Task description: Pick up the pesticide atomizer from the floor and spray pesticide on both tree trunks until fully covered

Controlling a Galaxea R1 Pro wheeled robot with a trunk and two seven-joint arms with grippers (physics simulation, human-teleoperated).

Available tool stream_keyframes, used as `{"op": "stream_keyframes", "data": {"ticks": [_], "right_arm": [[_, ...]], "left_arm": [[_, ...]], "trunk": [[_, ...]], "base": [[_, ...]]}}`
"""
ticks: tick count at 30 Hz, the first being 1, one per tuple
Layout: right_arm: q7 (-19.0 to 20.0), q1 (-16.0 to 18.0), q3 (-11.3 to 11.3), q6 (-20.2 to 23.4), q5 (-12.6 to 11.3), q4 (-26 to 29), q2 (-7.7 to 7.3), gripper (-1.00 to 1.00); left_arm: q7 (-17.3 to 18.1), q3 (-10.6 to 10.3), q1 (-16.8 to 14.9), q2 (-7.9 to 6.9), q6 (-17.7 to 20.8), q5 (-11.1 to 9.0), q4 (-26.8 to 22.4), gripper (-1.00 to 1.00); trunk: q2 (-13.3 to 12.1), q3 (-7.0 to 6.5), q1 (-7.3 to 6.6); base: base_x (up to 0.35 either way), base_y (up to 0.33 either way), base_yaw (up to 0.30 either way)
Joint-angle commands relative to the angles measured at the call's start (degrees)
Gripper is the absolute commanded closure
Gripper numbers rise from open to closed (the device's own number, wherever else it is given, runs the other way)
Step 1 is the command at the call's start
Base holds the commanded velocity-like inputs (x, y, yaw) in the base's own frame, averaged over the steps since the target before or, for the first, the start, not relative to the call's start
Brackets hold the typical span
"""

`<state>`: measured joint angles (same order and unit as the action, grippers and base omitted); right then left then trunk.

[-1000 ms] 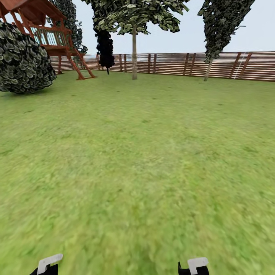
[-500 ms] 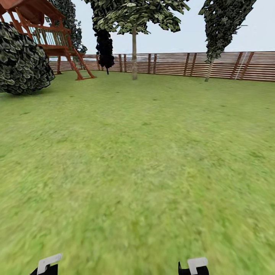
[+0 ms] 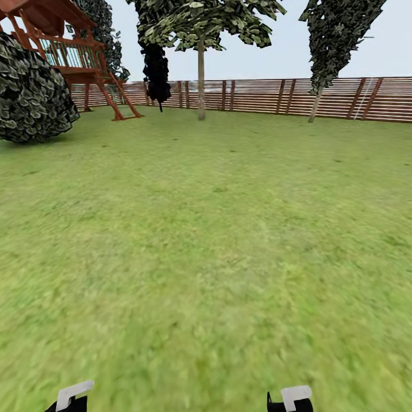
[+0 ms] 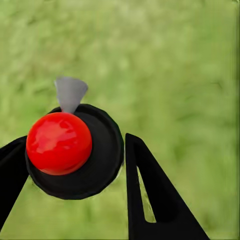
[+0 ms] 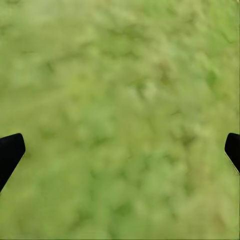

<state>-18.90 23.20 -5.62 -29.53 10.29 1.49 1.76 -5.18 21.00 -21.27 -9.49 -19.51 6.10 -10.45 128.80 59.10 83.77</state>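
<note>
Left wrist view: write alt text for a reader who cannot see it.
The left pincer is closed around a pesticide atomizer, seen from above as a black round body with a glossy red cap and a grey nozzle. Blurred green grass lies behind it.

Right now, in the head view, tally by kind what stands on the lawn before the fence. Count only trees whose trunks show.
Trees: 3 (slim pale-trunked tree, narrow dark-leaved tree, leaning grey-stemmed tree)
Round dark-leaved bush: 1
Red-brown wooden play tower: 1
Total: 5
</note>
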Motion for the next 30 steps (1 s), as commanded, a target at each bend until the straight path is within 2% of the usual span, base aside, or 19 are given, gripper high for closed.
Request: {"op": "stream_keyframes", "data": {"ticks": [1, 30], "right_arm": [[0.0, 0.0, 0.0, 0.0, 0.0, 0.0, 0.00, -1.00], [0.0, 0.0, 0.0, 0.0, 0.0, 0.0, 0.00, -1.00]], "left_arm": [[0.0, 0.0, 0.0, 0.00, 0.0, 0.0, 0.0, 1.00], [0.0, 0.0, 0.0, 0.09, 0.0, 0.1, 0.0, 1.00]], "trunk": [[0.0, 0.00, 0.00], [0.0, 0.00, 0.00]], "base": [[0.337, 0.000, 0.000], [0.337, 0.000, 0.000]]}}
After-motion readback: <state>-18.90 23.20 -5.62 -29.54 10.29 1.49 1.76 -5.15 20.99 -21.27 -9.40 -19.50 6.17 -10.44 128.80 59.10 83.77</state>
